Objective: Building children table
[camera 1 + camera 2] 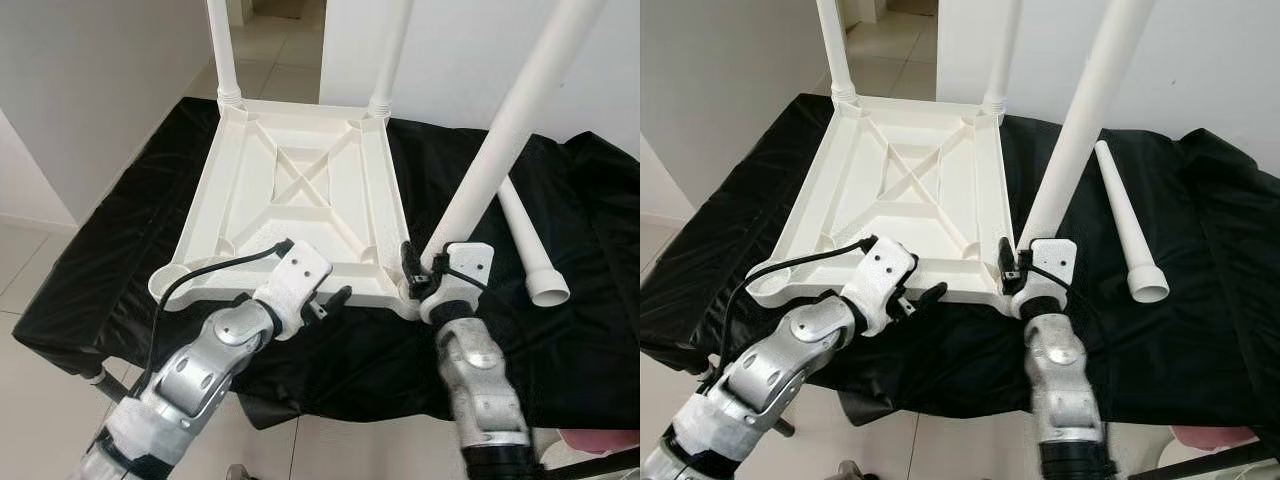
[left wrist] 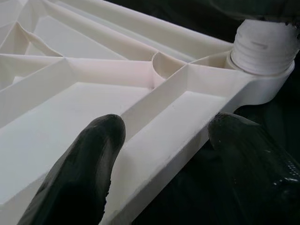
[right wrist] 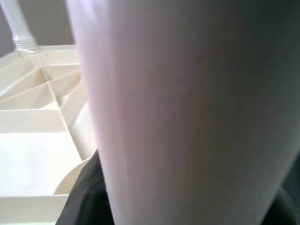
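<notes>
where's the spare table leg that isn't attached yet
The loose leg lies flat on the black cloth, on the robot's right, beside the upturned tabletop and just beyond the leg held by the right gripper.

An upturned white plastic table top [image 1: 300, 190] is laid on a black cloth-covered surface [image 1: 100, 260], with two white tubular legs [image 1: 222, 50] set upright in its far corners. A third white leg [image 1: 510, 130] is held tilted at the near right corner by the right gripper [image 1: 425, 275], while the near edge is straddled by the left gripper [image 2: 164, 154]. A fourth white leg [image 1: 530, 250] is laid on the cloth to the right of the top.
</notes>
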### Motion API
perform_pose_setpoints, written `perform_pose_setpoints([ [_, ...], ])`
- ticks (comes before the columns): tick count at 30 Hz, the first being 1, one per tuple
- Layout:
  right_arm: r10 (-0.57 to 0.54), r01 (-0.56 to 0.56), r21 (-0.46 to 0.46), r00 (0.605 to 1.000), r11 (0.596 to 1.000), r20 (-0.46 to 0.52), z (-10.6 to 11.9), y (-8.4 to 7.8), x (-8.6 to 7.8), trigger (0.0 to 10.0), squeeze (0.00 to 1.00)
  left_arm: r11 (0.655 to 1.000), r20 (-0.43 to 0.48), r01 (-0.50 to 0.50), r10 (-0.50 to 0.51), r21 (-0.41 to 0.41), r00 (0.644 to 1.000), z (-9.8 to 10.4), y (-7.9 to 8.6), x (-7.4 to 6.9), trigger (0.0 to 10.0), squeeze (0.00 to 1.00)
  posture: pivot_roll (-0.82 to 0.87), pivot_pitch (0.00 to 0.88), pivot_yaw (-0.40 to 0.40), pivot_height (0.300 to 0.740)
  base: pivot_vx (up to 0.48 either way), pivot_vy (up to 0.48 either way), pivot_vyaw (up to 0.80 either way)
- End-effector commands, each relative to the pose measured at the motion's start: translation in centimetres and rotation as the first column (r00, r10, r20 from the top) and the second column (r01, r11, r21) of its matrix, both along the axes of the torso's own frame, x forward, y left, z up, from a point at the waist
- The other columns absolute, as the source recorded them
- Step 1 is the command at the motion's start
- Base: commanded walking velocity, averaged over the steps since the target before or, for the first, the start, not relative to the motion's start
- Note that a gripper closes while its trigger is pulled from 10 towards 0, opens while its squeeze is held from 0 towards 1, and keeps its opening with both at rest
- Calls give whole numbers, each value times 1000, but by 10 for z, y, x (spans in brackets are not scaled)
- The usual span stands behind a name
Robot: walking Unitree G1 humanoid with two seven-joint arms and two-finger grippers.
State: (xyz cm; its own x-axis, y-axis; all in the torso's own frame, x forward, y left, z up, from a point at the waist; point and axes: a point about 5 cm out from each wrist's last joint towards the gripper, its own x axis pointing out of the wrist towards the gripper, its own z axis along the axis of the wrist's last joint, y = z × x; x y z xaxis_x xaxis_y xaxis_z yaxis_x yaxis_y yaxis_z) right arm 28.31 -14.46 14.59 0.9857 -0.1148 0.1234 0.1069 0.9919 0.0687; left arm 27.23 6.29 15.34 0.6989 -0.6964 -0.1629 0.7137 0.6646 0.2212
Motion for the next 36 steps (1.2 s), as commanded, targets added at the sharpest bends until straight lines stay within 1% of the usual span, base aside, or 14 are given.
perform_pose_setpoints([
  [1, -106, 107, 5, 989, 994, -99, -17, -7, -5, 10000, 0, 984, -43, 175, -174, 15, 984, -4, -7, -11, 10000, 0, -28, 47, -20, 740, 0, 0, 0],
  [7, -125, 125, 6, 989, 992, -79, -12, -2, -6, 10000, 0, 983, -42, 184, -183, 15, 982, -4, -6, -16, 10000, 0, -29, 44, -19, 740, 0, 0, 0],
  [10, -154, 154, -4, 985, 988, -83, -12, -9, -5, 10000, 0, 969, -94, 244, -245, -27, 965, -5, -2, -23, 10000, 0, -26, 41, -18, 740, 0, 0, 0],
  [11, -171, 171, -11, 982, 985, -79, -10, -13, -5, 10000, 0, 948, -113, 313, -317, -50, 942, -5, 2, -33, 10000, 0, -28, 41, -15, 740, 0, 0, 0],
  [13, -177, 177, -9, 981, 984, -74, -9, -13, -5, 10000, 0, 941, -122, 332, -337, -59, 934, -4, 3, -36, 10000, 0, -27, 40, -14, 740, 0, 0, 0],
  [14, -177, 177, -8, 982, 984, -66, -8, -13, -6, 10000, 878, 932, -136, 356, -363, -68, 922, -4, 6, -41, 10000, 0, -27, 40, -14, 740, 0, 0, 0],
  [15, -161, 162, 5, 985, 987, -59, -7, -13, -6, 10000, 1000, 923, -143, 378, -384, -70, 912, -4, 8, -45, 10000, 0, -27, 40, -14, 740, 0, 0, 0],
  [21, -157, 157, 10, 986, 987, -49, -5, -12, -7, 10000, 1000, 897, -191, 438, -442, -65, 877, -3, 19, -54, 10000, 0, -33, 41, -5, 740, 0, 0, 0],
  [26, -166, 166, -1, 985, 986, -46, -5, -13, -7, 10000, 1000, 890, -204, 453, -455, -58, 867, -3, 23, -55, 10000, 0, -34, 41, -5, 740, 0, 0, 0],
  [27, -153, 153, -2, 987, 988, -48, -5, -12, -7, 10000, 0, 884, -218, 464, -465, -58, 858, -3, 28, -57, 10000, 0, -37, 41, 0, 740, 0, 0, 0],
  [29, -143, 143, -3, 988, 990, -49, -5, -11, -7, 10000, 0, 879, -235, 474, -470, -45, 851, -4, 34, -59, 10000, 0, -34, 40, 2, 740, 0, 0, 0],
  [31, -127, 126, -7, 990, 992, -61, -7, -10, -6, 10000, 0, 879, -288, 477, -455, 8, 843, -11, 51, -59, 10000, 0, -31, 39, 3, 740, 0, 0, 0],
  [34, -124, 124, -7, 990, 992, -64, -8, -9, -5, 10000, 0, 880, -315, 475, -445, 21, 838, -14, 58, -60, 10000, 0, -31, 39, 3, 740, 0, 0, 0],
  [36, -118, 118, -11, 991, 993, -68, -9, -8, -4, 10000, 0, 880, -360, 474, -432, 33, 827, -18, 69, -60, 10000, 0, -23, 39, 3, 740, 0, 0, 0],
])
